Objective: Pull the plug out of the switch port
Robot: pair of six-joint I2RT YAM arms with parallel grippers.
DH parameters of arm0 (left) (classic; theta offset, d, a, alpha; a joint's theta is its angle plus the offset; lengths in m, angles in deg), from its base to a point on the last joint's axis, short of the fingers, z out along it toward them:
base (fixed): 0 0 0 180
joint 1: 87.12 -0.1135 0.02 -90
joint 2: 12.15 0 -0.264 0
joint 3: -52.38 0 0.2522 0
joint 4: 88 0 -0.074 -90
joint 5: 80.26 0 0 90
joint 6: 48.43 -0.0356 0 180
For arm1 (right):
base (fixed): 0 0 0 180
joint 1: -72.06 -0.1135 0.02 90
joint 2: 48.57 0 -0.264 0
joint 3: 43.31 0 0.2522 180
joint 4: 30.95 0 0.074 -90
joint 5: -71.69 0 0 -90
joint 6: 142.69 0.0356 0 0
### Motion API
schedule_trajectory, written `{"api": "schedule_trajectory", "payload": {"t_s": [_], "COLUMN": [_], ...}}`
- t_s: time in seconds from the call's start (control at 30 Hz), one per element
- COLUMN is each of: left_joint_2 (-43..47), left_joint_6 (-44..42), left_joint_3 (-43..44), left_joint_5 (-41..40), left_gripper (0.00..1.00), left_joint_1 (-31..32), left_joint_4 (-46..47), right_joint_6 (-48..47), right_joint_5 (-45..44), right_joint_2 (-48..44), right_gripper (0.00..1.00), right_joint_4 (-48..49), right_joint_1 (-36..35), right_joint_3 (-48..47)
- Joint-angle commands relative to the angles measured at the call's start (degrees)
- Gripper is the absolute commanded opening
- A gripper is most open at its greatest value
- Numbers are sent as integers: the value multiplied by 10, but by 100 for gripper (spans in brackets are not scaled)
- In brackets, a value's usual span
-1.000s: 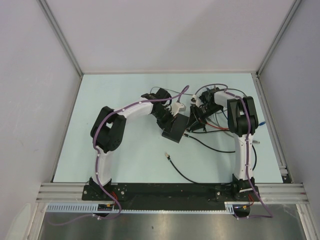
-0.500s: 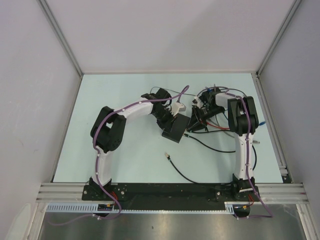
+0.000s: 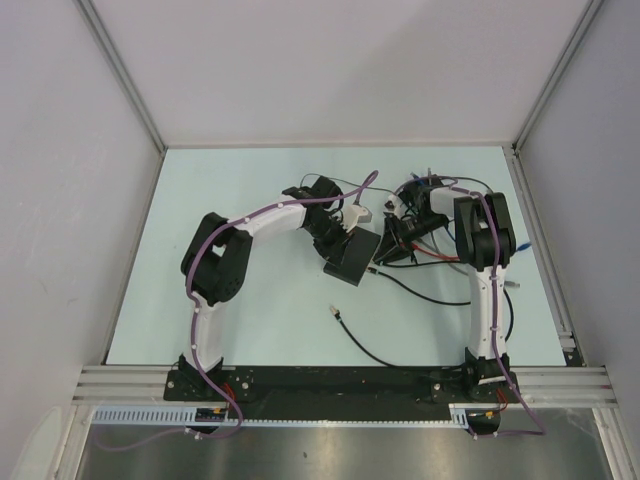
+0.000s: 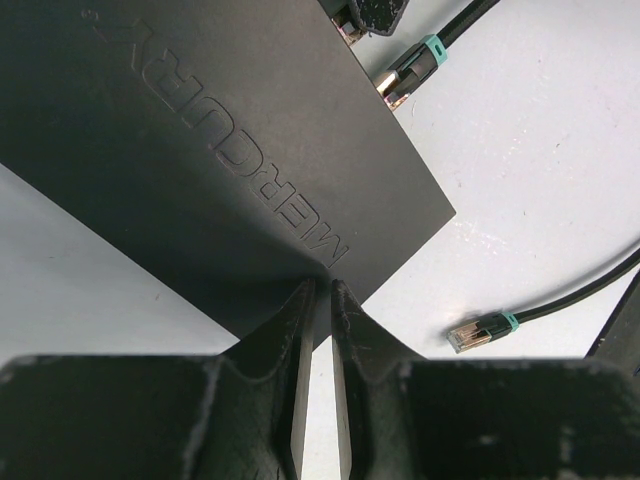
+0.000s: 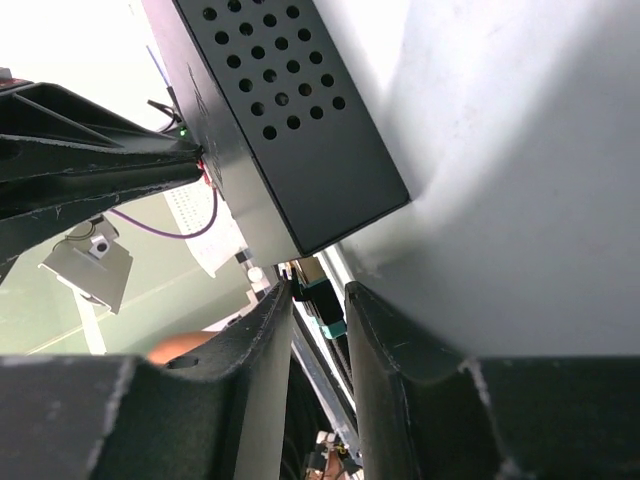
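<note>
the left tool [image 4: 318, 292] is shut and pressing on the top of the black box [image 4: 230, 150]. the right tool [image 5: 318, 292] stands narrow, one finger on each side of the plug [image 5: 325, 318]; we cannot tell whether it grips. the switch port [image 5: 298, 266] lies just ahead of its fingertips, with the plug in it.

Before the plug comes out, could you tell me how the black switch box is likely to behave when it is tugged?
Probably rigid: the switch box shows flat faces and crisp corners. Likely light, since the left hand holds it down flat by pressing on its top. Pressed only there, it may pivot when the plug is pulled.
</note>
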State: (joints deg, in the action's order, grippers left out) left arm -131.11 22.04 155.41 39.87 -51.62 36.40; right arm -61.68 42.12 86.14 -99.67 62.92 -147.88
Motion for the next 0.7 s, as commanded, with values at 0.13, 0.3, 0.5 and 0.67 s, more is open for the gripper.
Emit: {"api": "schedule_trajectory", "payload": {"t_s": [0.13, 0.3, 0.5, 0.67], "left_joint_2": [-38, -38, -38, -36], "left_joint_6": [-14, -14, -15, -16], "left_joint_3": [-6, -7, -7, -11], "left_joint_5": [-46, -46, -50, -53], "left_gripper": [19, 19, 19, 19], "left_joint_1": [4, 5, 5, 5], "left_joint_4": [-19, -19, -21, -21], "right_joint_6": [-7, 1, -13, -77], "right_joint_5": [-141, -156, -210, -209], "right_joint_2": [45, 42, 54, 91], "right_gripper": [36, 29, 9, 4], "right_joint_4": [74, 75, 41, -65], "right_joint_1": [-31, -41, -49, -34], "right_joint_3": [11, 10, -5, -65]}}
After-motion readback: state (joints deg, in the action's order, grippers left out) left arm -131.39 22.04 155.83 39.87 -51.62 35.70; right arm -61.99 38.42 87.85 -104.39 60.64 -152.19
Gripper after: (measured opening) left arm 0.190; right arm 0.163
